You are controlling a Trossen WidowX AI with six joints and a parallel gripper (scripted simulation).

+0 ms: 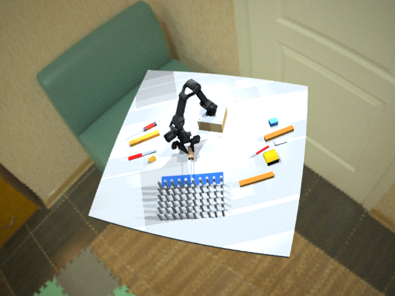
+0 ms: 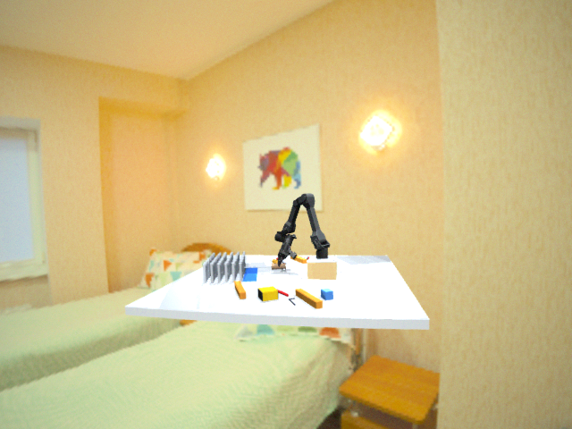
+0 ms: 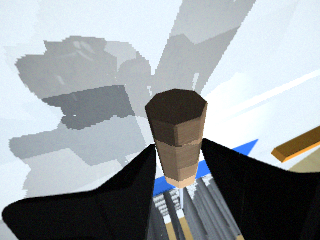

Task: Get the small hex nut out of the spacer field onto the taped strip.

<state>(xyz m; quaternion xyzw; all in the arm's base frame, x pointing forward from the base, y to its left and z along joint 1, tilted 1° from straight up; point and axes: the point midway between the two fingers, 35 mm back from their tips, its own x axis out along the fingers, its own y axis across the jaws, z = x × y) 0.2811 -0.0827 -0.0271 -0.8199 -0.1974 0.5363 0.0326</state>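
Note:
My gripper (image 1: 190, 150) (image 2: 280, 264) (image 3: 177, 145) is shut on the brown wooden handle (image 1: 191, 154) (image 2: 278, 266) (image 3: 179, 135) of a thin-shafted tool, low over the table. The tool's thin metal shaft (image 1: 191, 168) points toward the field and crosses over the blue taped strip (image 1: 208, 176) (image 2: 250, 273) (image 3: 248, 148); its tip is too small to make out near the front row. The metal spacers (image 1: 191, 200) (image 2: 223, 268) (image 3: 212, 210) stand in rows behind the strip. The hex nut cannot be made out among them.
Orange bars (image 1: 256, 179) (image 1: 279, 132) (image 1: 144, 138), a yellow block (image 1: 271, 157) (image 2: 267, 293), a blue block (image 1: 273, 121) (image 2: 327, 294) and a red-handled tool (image 1: 262, 149) lie at the sides. Red-handled tools (image 1: 135, 156) (image 1: 149, 126) and a small orange piece (image 1: 152, 158) lie left.

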